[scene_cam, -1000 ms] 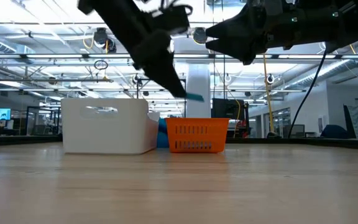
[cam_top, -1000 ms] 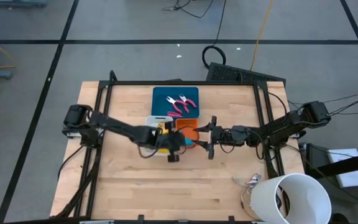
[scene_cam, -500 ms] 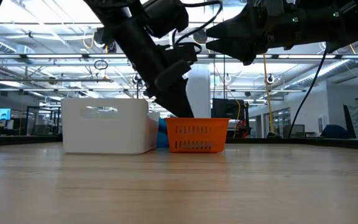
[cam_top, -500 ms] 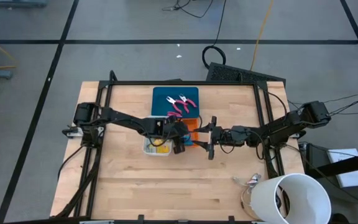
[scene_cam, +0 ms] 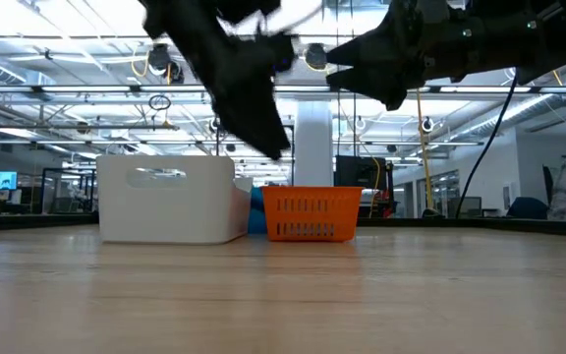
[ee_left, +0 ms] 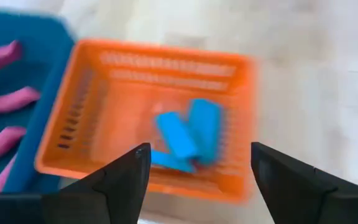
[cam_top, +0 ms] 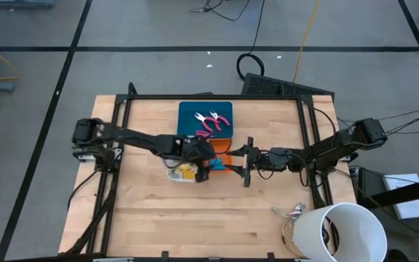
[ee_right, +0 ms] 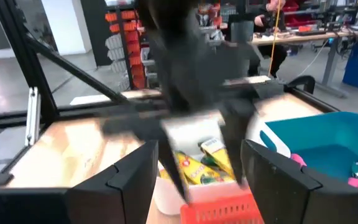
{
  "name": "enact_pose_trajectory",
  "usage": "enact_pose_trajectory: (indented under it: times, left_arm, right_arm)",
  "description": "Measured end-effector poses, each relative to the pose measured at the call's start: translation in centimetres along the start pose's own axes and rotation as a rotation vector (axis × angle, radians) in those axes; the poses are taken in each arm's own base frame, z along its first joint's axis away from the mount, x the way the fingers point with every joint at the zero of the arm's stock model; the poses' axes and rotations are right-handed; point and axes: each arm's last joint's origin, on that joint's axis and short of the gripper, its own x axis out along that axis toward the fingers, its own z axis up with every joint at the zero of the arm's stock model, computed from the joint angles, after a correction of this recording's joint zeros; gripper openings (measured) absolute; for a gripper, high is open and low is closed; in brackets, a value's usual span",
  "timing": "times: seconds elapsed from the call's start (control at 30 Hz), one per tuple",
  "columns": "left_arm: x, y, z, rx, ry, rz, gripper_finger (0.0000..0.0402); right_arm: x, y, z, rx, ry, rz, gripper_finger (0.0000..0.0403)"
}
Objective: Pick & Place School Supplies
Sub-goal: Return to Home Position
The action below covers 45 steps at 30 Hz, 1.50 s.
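An orange tray holds three blue oblong pieces lying on its floor. My left gripper hangs open above this tray with nothing between its fingers; in the high view it is between the orange tray and the white tray. Yellow pieces lie in the white tray. Three pink-handled tools lie in the teal tray. My right gripper hovers open just right of the orange tray, raised above the table.
The three trays cluster at the table's middle and far side. A big white cup stands at the near right corner. The black frame rails run along the table's left and right sides. Bare wood lies toward the near edge.
My left gripper, with a blue piece at its fingertips, went toward the far right and dipped down into the orange tray. It has since risen and drawn back a little toward the near edge, and the blue piece is no longer at its fingertips. My right gripper has kept still.
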Motion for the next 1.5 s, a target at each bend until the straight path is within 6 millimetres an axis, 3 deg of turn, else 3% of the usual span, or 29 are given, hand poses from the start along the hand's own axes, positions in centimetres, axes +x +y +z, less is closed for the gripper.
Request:
enact_pose_trajectory:
  times: [0.13,0.27,0.4,0.5,0.6,0.7,0.93,1.07,1.2,1.5]
  left_arm:
    - [-5.3,-1.9,1.2,0.118,-0.123,-0.147,0.0280]
    - [-11.9,-3.3,1.2,0.241,-0.268,-0.220,0.0274]
    - [-17.0,-2.8,-1.9,0.274,-0.395,-0.216,0.0277]
    - [-19.0,-1.8,-5.9,0.234,-0.482,-0.196,0.0281]
    - [-19.5,-0.7,-10.0,0.159,-0.613,-0.170,0.0282]
    - [-18.4,0.4,-14.0,0.103,-0.668,-0.167,0.0283]
    - [-15.5,1.2,-20.0,0.084,-0.713,-0.228,0.0283]
    - [-14.7,1.5,-21.6,0.063,-0.729,-0.242,0.0283]
    - [-14.4,1.7,-22.4,0.082,-0.747,-0.216,0.0283]
    - [-14.7,2.3,-23.1,0.092,-0.848,-0.138,0.0283]
  right_arm:
    - [-0.3,-0.1,0.2,-0.006,0.023,-0.003,0.0222]
    - [-2.0,-0.2,1.9,-0.011,0.045,0.002,0.0222]
    - [-5.1,-0.4,3.9,0.013,0.098,0.016,0.0222]
    - [-7.7,-0.3,4.8,0.014,0.117,0.054,0.0222]
    - [-9.8,-0.2,4.2,-0.004,0.079,0.108,0.0222]
    - [-11.4,-0.6,2.8,-0.039,0.044,0.140,0.0222]
    - [-14.1,-2.0,-2.8,-0.046,-0.031,0.206,0.0222]
    - [-15.0,-2.4,-1.9,0.017,-0.183,0.209,0.0222]
    - [-15.3,-2.6,-2.1,0.005,-0.155,0.199,0.0222]
    - [-16.3,-2.6,-2.4,-0.059,-0.140,0.359,0.0222]
